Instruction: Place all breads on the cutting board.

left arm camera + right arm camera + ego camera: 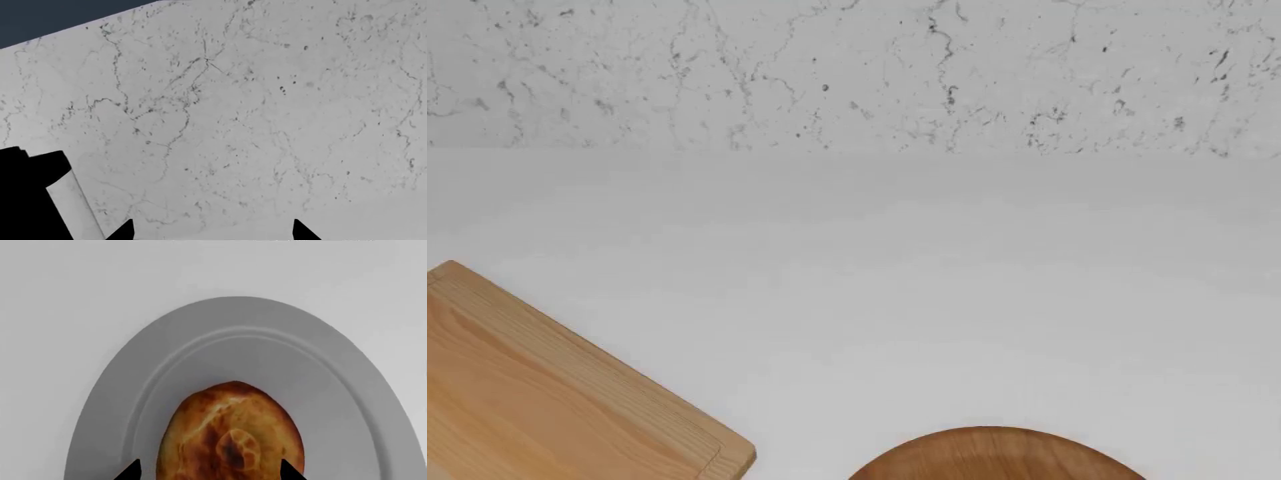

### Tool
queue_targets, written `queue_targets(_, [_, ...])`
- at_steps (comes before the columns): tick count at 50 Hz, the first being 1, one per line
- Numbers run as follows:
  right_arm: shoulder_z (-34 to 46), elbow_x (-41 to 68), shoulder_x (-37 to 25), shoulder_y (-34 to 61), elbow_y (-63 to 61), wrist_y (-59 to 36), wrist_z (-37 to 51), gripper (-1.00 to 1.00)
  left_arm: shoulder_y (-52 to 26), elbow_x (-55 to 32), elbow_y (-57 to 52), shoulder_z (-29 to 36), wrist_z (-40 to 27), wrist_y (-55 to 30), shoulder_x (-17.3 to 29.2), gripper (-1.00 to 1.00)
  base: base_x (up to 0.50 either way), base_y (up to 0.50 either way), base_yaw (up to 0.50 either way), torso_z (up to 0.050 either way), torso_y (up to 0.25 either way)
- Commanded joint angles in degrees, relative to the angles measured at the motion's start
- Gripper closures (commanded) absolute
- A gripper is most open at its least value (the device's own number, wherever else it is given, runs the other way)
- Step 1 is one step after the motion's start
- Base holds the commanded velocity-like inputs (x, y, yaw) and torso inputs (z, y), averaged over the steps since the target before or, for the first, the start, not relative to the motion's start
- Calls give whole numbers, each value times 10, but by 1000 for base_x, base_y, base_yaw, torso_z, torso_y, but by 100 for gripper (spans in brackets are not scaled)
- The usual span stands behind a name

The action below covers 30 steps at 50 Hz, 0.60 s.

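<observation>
In the right wrist view a golden-brown bread roll [230,435] lies on a round grey plate [347,385]. My right gripper [210,471] is open, its two black fingertips [130,471] either side of the roll, not visibly touching it. In the left wrist view my left gripper [213,231] is open and empty facing the bare marble wall. The head view shows a corner of the light pine cutting board [534,400] at the lower left, with nothing on the part that shows. Neither gripper shows in the head view.
A round orange-brown wooden plate [994,458] peeks in at the head view's bottom edge, right of the board. White countertop [894,260] runs back to a marble wall [854,70]. A dark block [27,195] and the counter's edge show in the left wrist view.
</observation>
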<state>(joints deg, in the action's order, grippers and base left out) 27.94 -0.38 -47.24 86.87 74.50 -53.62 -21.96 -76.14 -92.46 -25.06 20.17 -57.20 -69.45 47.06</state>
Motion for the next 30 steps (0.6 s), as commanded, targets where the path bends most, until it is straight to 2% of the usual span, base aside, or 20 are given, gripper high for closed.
queue_targets(1, [-10,4,-3,-33,5,11,27,100,7,31,9,11,20,6,-8,-100,11,0,0,0,0])
queue_targets(10, [-7,4,-1,-31,5,15,5,100,4,23,7,9,17,8,-5,-100,0,-1,0,0,0])
queue_targets(18, [29,-16,-7,37,-18,27,-59,100,6,-15,-16,-11,-3,17,13,-100,0,0,0,0,0])
queue_targets(21, [-4,20,-59,-45,-242,-101,-76,100,9,-39,-29,-23,-15,23,27,-100,0,0,0,0,0])
queue_targets(23, [-23,38,-88,-77,-336,-151,-82,100,6,-52,-34,-27,-22,24,32,-100,0,0,0,0,0])
queue_targets(30, [-60,72,-123,-115,-516,-247,-91,100,4,-101,-55,-44,-47,36,57,-100,0,0,0,0,0])
